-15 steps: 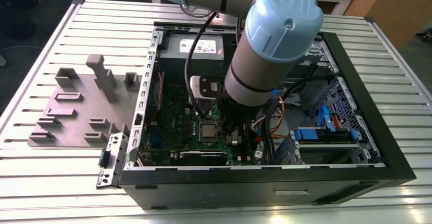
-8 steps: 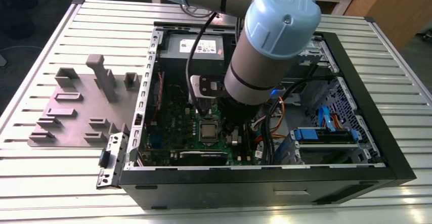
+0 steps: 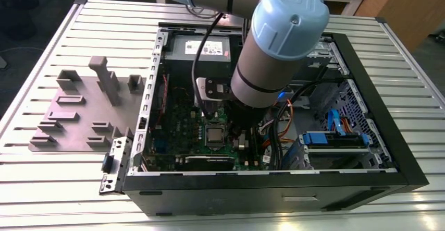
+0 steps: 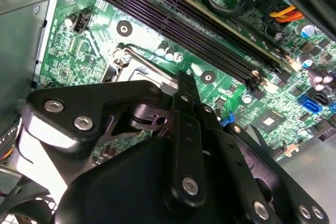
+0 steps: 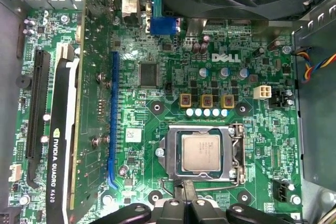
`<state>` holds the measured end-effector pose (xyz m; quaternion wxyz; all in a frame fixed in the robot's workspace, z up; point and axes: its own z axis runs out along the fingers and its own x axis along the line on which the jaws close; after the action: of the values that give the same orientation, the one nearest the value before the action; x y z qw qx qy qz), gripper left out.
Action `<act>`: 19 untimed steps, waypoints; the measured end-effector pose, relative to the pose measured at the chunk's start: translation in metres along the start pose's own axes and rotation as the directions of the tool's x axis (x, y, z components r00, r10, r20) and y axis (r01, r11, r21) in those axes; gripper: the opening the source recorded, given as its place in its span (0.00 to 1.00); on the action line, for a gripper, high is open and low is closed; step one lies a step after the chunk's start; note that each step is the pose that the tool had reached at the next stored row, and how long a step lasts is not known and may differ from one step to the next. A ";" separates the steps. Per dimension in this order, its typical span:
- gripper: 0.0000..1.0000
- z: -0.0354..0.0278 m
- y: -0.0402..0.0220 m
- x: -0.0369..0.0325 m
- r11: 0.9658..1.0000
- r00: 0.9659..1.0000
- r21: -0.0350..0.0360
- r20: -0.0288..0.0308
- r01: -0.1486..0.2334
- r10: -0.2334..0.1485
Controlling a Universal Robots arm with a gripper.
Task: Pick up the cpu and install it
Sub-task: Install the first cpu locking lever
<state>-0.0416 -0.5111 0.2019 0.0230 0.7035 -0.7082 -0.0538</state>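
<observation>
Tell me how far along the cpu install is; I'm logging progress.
Looks done: the small square silvery-grey cpu already lies inside the rectangular silver socket frame on the green motherboard. In hand: nothing visible; the black pincer hovers beside the socket. Left: whether the frame is latched can't be told.

A pale slatted metal table (image 3: 62, 186) stands beside wooden furniture (image 3: 399, 7).

The arm (image 3: 274, 48) reaches steeply down from above, its pale blue joint cap (image 3: 288, 20) high and the grey wrist section angled beneath it. The black gripper (image 5: 184, 208) points downward; in the second wrist view its linkages (image 4: 173, 145) are drawn together around 1 narrow central finger (image 4: 187, 90).
</observation>
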 end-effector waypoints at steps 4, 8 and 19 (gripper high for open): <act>0.11 0.0011 -0.0001 -0.0004 1.000 1.000 0.002 -0.008 -0.001 0.001; 0.11 0.0016 -0.0002 -0.0014 1.000 1.000 0.002 -0.015 -0.001 0.001; 0.11 0.0051 -0.0004 -0.0017 1.000 1.000 0.014 -0.015 -0.001 0.001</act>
<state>-0.0417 -0.5091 0.1968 0.0236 0.7037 -0.7088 -0.0435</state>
